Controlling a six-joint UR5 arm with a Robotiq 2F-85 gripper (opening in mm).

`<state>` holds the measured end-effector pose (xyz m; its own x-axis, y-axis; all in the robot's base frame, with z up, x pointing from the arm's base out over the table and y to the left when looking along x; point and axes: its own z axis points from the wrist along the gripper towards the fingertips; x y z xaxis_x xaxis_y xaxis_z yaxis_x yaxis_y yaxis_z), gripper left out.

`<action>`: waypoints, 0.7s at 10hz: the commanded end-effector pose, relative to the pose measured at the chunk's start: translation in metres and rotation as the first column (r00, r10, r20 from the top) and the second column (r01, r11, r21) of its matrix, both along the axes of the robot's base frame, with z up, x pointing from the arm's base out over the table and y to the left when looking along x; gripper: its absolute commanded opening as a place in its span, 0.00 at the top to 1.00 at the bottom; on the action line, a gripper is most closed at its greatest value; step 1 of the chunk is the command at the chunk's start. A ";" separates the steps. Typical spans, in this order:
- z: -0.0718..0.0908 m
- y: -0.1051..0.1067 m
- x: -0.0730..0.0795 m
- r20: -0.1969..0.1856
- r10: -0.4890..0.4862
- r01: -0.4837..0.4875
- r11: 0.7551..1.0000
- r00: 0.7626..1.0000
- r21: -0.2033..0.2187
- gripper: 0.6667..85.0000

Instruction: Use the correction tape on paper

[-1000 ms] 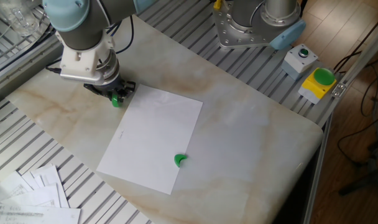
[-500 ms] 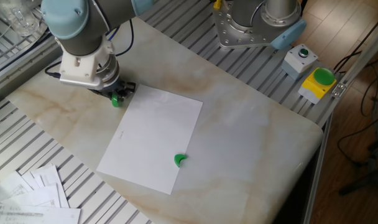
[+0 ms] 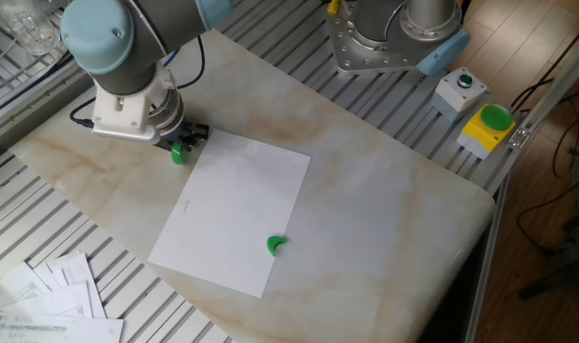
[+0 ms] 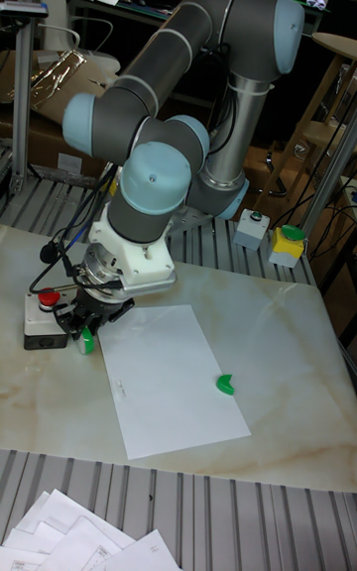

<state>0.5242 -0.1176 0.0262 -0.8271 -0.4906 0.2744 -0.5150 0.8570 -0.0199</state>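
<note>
— Where's the correction tape [image 3: 180, 151]?

— I see its green wheel just off the paper's [image 3: 234, 209] corner at about 10 o'clock, on the marble table [image 3: 385, 191]. The gripper [image 3: 178, 143] is right on it, fingers close in around it; I read that as gripped, though the casing is mostly hidden.

— Anything else nearby?

— A small green crescent piece [image 3: 275, 245] lies on the paper toward 5 o'clock. In my tall view, a grey box with a red button [image 4: 42, 318] sits just beside the gripper at 9 o'clock. Printed sheets [image 3: 51, 300] fan out at 7 o'clock.
</note>
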 end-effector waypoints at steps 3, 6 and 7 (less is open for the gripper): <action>0.000 0.001 0.002 -0.031 0.007 -0.007 1.000 0.999 -0.026 0.62; -0.002 0.006 0.006 -0.038 0.002 -0.003 0.999 0.999 -0.032 0.62; -0.003 0.008 0.007 -0.041 0.000 -0.001 0.999 0.999 -0.034 0.62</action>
<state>0.5280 -0.1155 0.0248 -0.8119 -0.4875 0.3211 -0.5240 0.8511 -0.0328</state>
